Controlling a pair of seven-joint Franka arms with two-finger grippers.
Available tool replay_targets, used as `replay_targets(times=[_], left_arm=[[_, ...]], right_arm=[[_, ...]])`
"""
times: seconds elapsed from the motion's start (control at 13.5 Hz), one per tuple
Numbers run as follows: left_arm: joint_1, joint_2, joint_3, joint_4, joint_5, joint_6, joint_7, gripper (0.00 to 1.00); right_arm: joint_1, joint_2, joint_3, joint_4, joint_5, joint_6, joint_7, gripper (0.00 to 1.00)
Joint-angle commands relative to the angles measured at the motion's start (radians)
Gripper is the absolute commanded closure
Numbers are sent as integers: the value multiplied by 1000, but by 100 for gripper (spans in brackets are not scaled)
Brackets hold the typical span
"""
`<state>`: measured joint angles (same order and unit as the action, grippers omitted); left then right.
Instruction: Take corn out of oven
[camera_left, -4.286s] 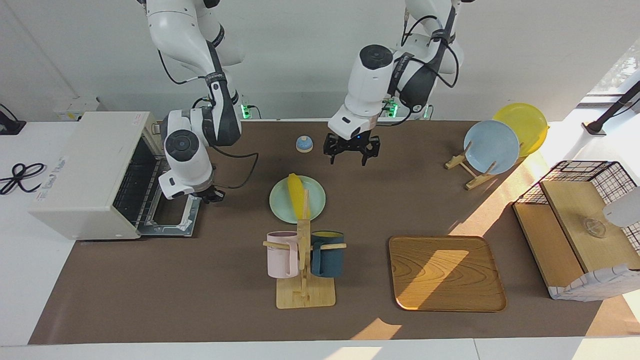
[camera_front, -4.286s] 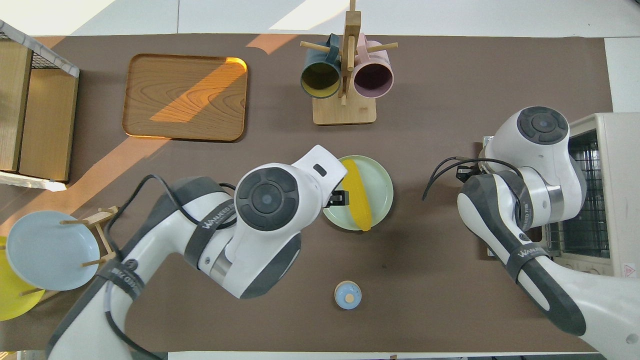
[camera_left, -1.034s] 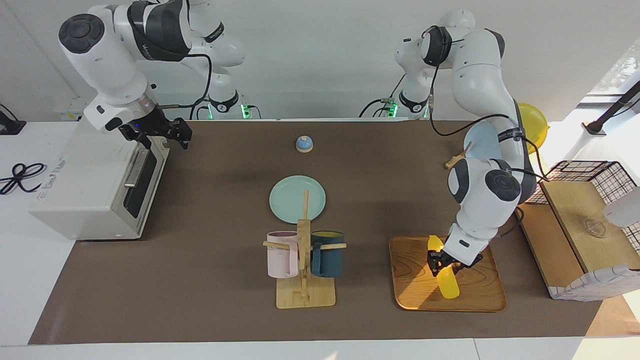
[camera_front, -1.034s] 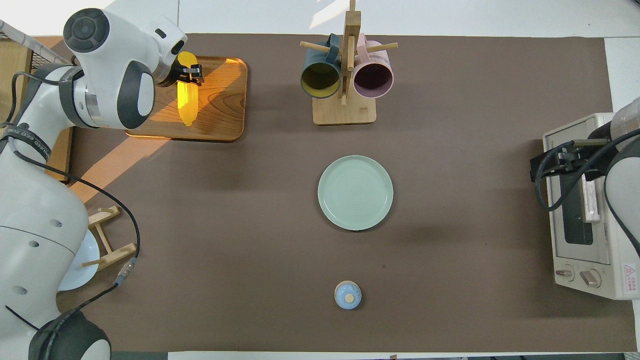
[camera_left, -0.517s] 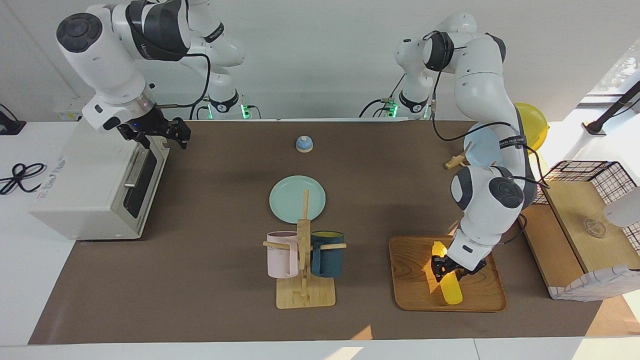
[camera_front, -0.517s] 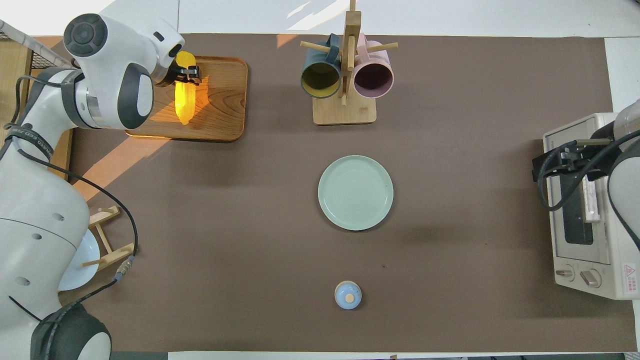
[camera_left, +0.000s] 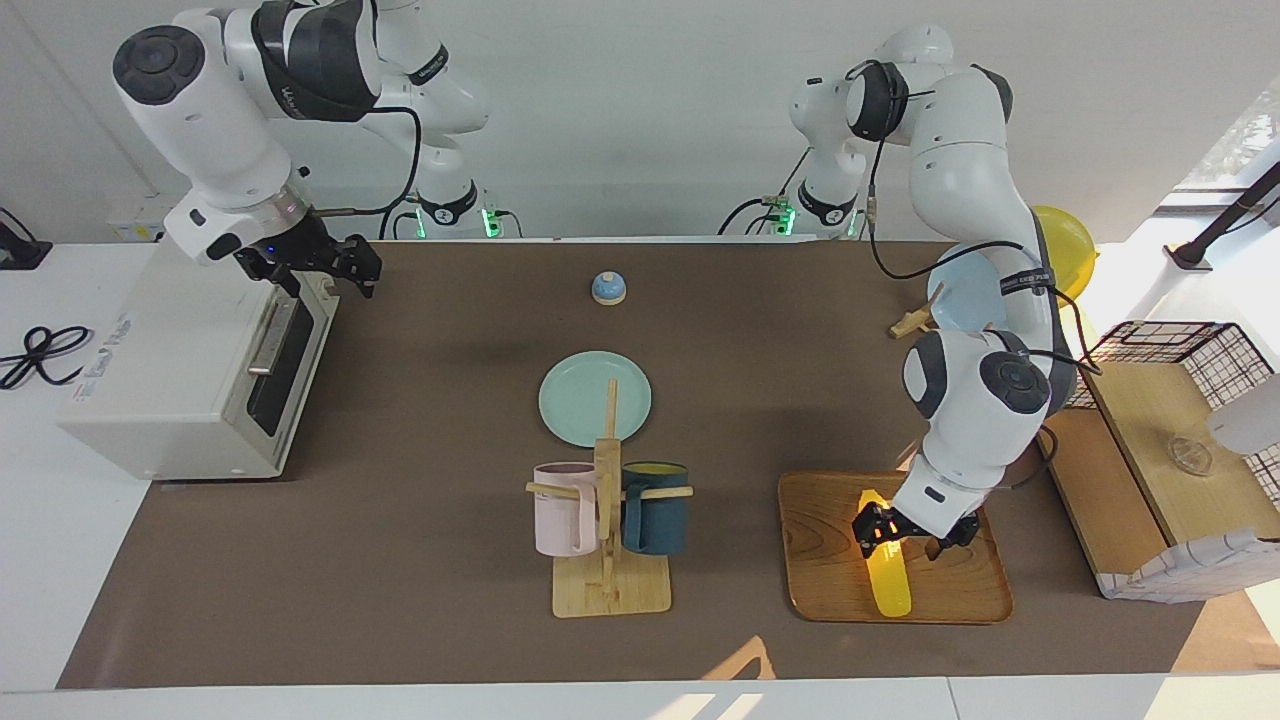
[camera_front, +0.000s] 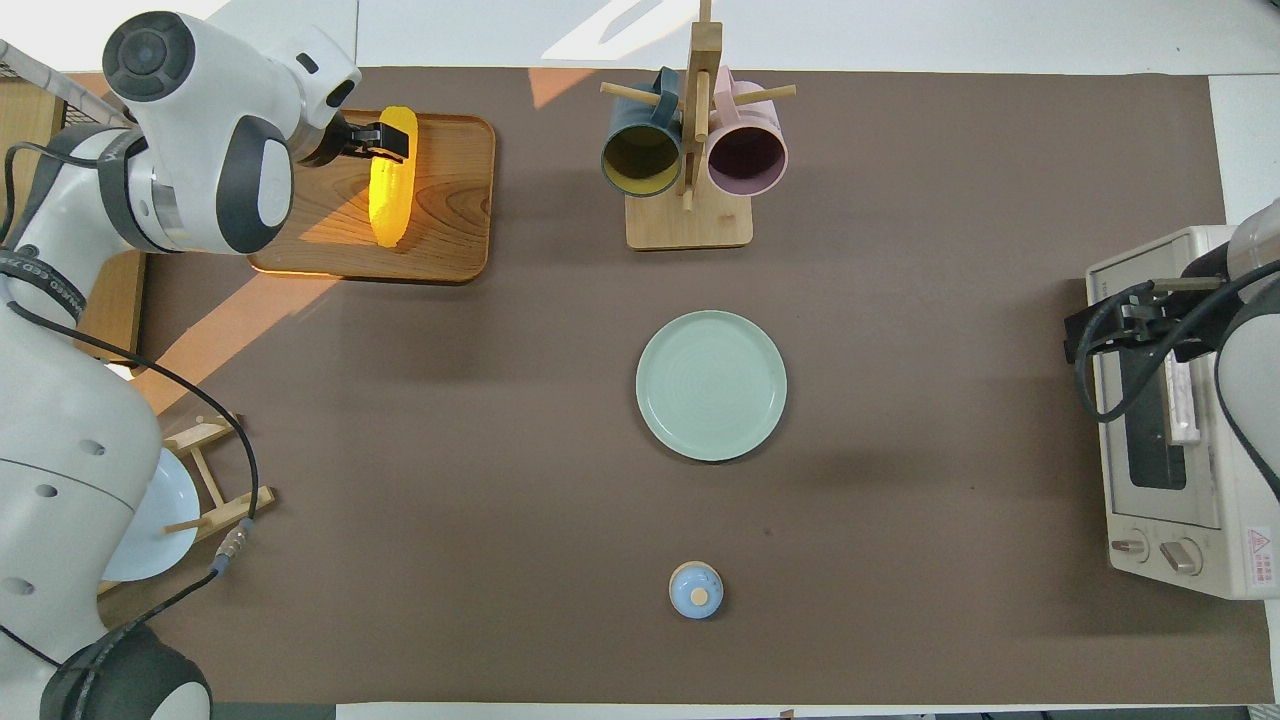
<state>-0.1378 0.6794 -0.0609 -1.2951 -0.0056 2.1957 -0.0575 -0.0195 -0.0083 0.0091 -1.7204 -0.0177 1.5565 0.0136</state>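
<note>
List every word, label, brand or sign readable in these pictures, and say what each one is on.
"WANUKEO": uncertain reading of the white band lettering on the left arm in the overhead view; same band in the facing view too small to read.
Black lettering on top of the boxy off-white toaster oven: blurred, unreadable.
Red warning triangle sticker with small text beside the oven's knobs: sign visible, text too small to read.
No other text is visible.

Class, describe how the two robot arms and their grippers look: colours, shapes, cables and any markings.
Both arms are glossy white with rounded segments, dark grey joint bands and round dark grey end caps. Loose black cables run along each, and a dark band carries white lettering. The left gripper and the right gripper are small, black and two-fingered.
</note>
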Motion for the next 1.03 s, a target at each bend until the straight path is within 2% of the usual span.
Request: replay_targets(times=[0.0, 0.74, 0.96], left_arm=[[3, -110, 3, -29, -16, -109, 7, 0], [3, -477, 9, -41, -5, -680, -28, 0], [-2, -544, 9, -58, -5, -796, -59, 0]], right_arm=[[-10, -21, 3, -18, 22, 0, 0, 0], [-10, -21, 3, -18, 22, 0, -1, 0], [-10, -21, 3, -18, 22, 0, -1, 0]])
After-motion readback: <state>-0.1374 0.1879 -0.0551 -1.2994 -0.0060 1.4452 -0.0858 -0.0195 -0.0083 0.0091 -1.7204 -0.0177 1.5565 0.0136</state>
